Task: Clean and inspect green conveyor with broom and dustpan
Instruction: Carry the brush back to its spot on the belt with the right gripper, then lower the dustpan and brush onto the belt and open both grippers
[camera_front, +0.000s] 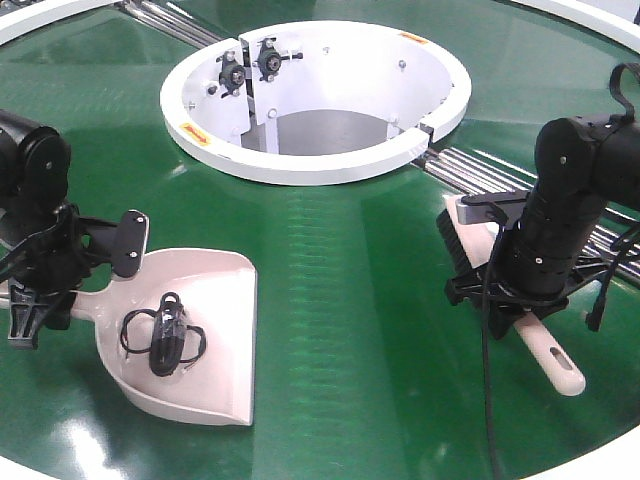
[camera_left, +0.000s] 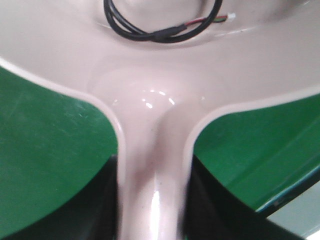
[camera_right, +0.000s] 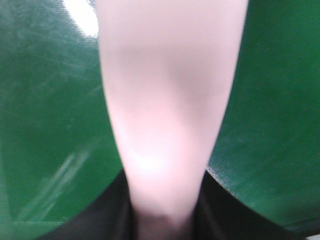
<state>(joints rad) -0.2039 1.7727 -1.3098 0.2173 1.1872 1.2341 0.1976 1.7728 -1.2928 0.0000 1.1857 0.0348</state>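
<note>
The green conveyor (camera_front: 350, 290) fills the front view. On its left lies the pale pink-beige dustpan (camera_front: 215, 290), with a coiled black cable (camera_front: 165, 335) in its tray. My left gripper (camera_front: 55, 295) is shut on the dustpan's handle. In the left wrist view the dustpan (camera_left: 150, 100) runs straight out of my left gripper (camera_left: 152, 220), the cable (camera_left: 160, 32) at the top. On the right, my right gripper (camera_front: 520, 285) is shut on the broom (camera_front: 555, 360), its dark-bristled head pointing toward the rails. In the right wrist view the broom (camera_right: 170, 100) handle sits inside my right gripper (camera_right: 165, 215).
A white central ring (camera_front: 310, 165) with an open well stands at the back middle. Silver rails (camera_front: 480, 175) run from it past the broom's head to the right. The white outer rim (camera_front: 615, 455) curves along the near right corner.
</note>
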